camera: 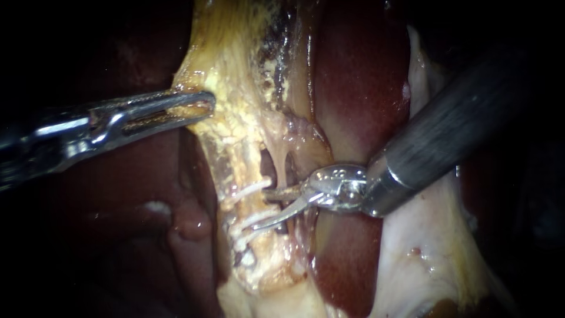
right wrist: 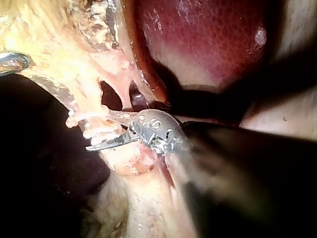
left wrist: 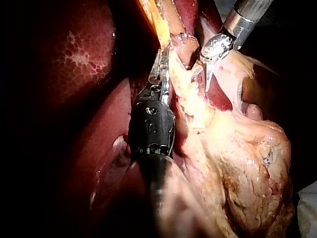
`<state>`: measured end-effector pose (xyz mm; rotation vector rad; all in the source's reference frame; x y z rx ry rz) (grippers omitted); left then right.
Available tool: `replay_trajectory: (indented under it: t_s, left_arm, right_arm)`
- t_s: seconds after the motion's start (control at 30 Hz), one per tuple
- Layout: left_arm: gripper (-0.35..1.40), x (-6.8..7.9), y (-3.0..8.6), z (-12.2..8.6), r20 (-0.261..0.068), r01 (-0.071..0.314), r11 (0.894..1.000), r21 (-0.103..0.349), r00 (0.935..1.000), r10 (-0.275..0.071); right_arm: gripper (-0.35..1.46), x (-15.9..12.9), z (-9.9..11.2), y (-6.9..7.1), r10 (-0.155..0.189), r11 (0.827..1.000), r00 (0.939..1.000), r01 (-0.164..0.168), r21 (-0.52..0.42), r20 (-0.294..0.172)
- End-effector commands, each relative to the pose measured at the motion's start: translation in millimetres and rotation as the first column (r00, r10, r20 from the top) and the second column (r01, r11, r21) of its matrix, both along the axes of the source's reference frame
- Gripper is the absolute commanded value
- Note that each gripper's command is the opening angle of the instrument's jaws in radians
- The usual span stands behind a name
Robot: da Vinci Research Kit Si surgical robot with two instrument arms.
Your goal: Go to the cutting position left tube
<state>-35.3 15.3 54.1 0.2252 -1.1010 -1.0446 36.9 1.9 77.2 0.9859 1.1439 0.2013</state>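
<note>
The left tube [camera: 235, 171] is a pale column running down the middle of the endoscope view, with white clips [camera: 250, 189] across it. My right instrument [camera: 259, 209] comes in from the upper right, its two curved blades open. Their tips lie against the clipped stretch, one blade above a clip and one below. The right wrist view shows the same open blades [right wrist: 99, 131] beside the clips [right wrist: 84, 117]. My left instrument [camera: 197, 109] is shut on the yellowish gallbladder tissue [camera: 235, 65] and holds it out to the left. It also shows in the left wrist view [left wrist: 162, 54].
Dark red liver [camera: 359, 76] lies behind and to the right of the tubes. A thin strand [camera: 283, 159] runs right of a small window [camera: 266, 168] in the tissue. Pale membrane [camera: 424, 247] spreads under the right shaft. The gallbladder's bulk [left wrist: 237, 163] lies above the left instrument's tips.
</note>
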Motion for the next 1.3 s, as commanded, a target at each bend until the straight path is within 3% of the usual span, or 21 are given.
replay_trajectory:
  t_s: [0.03, 0.2, 0.57, 0.8, 1.0, 1.3]
  left_arm:
    - [-0.35, 0.0, 0.0, 0.0, 0.000, 0.000, 1.000, 0.000, 1.0000, 0.000]
    - [-0.35, -0.1, 0.1, 0.0, 0.001, 0.000, 1.000, 0.000, 1.0000, 0.000]
    - [-0.35, -0.1, 0.1, 0.1, 0.001, 0.000, 1.000, 0.000, 1.0000, 0.000]
    - [-0.35, 0.1, 0.4, 0.5, 0.002, -0.002, 1.000, 0.000, 1.0000, 0.002]
    - [-0.35, 0.6, 1.0, 1.5, -0.003, 0.003, 1.000, -0.001, 1.0000, -0.003]
    - [-0.35, 0.5, 1.1, 1.9, -0.004, 0.004, 1.000, -0.002, 1.0000, -0.004]
  right_arm:
    - [1.34, 0.0, -0.4, 0.0, -0.001, 1.000, 1.0000, 0.001, 0.002, -0.009]
    - [1.31, 1.1, -0.9, -0.2, -0.023, 1.000, 0.9993, 0.023, 0.003, -0.028]
    - [1.31, 3.7, 0.1, -1.4, -0.056, 0.998, 0.9973, 0.056, -0.005, -0.047]
    - [1.26, 3.9, -0.4, -1.9, -0.083, 0.996, 0.9900, 0.085, 0.016, -0.114]
    - [1.24, 4.1, -1.0, -2.3, -0.105, 0.993, 0.9838, 0.112, 0.045, -0.146]
    - [1.23, 5.1, -0.9, -2.1, -0.092, 0.991, 0.9834, 0.105, 0.078, -0.157]
